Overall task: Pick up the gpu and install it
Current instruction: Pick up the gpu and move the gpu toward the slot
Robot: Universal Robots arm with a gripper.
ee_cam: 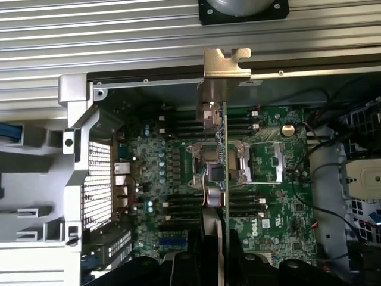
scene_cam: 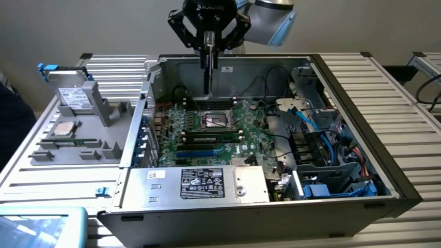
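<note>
Gripper (scene_cam: 208, 39) is clamped on the gpu (scene_cam: 208, 70), gripping its upper end. The card hangs upright and edge-on over the motherboard (scene_cam: 206, 137), above the open computer case (scene_cam: 358, 103). Its lower end is still above the motherboard; they do not touch. In the wrist view the silvery bracket (ee_cam: 223, 62) runs past the motherboard's edge. The hard drive (scene_cam: 72, 95) sits well apart from the motherboard, towards the exterior view's left.
</note>
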